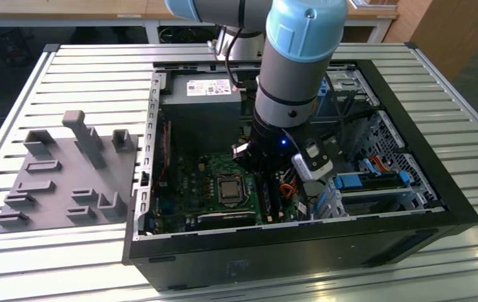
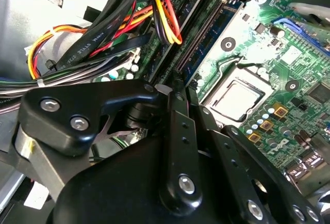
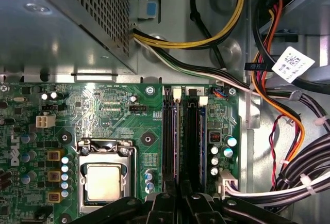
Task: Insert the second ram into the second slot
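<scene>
My gripper [image 1: 260, 168] hangs inside the open computer case [image 1: 407, 94], just above the memory slots [image 1: 270, 198] beside the processor [image 1: 224, 189]. In both wrist views its black fingers [image 2: 178, 131] meet at the tips, shut, and I see nothing between them. The slots [image 3: 192, 136] run as dark parallel channels straight ahead of the gripper [image 3: 180, 203]. A thin blue ram stick [image 3: 202, 131] stands edge-on along the channel farther from the processor [image 3: 103, 180]. In the second wrist view a blue stick [image 2: 214, 38] lies next to an empty slot [image 2: 200, 35]. I cannot tell which stick is the second ram.
Bundles of black, red, yellow and orange cables [image 3: 289, 131] crowd the slots' far side. The power supply [image 1: 201, 104] sits at the back of the case, blue drive-bay clips [image 1: 373, 182] at the exterior view's right. A grey parts fixture [image 1: 70, 170] lies on the slatted table.
</scene>
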Available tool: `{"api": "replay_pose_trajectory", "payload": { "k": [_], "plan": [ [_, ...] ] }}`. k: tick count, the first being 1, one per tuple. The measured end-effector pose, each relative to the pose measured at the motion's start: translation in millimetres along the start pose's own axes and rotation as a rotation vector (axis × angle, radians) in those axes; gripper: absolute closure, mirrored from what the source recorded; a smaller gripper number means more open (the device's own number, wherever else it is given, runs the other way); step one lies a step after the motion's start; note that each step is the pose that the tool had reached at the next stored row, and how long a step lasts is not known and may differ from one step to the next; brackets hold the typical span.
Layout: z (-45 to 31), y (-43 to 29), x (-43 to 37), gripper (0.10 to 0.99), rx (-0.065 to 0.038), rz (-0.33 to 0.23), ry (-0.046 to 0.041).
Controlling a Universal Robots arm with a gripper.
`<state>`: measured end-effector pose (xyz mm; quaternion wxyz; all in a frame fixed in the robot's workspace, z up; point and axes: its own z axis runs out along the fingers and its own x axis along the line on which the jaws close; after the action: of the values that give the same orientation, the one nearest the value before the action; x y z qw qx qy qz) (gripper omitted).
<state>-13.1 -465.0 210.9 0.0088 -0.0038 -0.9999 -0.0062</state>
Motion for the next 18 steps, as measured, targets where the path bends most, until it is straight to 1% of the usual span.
{"api": "replay_pose_trajectory", "payload": {
  "k": [7, 13, 18],
  "plan": [
    [-0.8, -0.1, -0.7, 0.945, 0.001, 0.011, -0.0001],
    [2.3, -0.1, -0.8, 0.945, 0.001, 0.012, 0.0],
    [1.6, -0.1, -0.8, 0.945, 0.0, 0.012, -0.0002]
  ]
}}
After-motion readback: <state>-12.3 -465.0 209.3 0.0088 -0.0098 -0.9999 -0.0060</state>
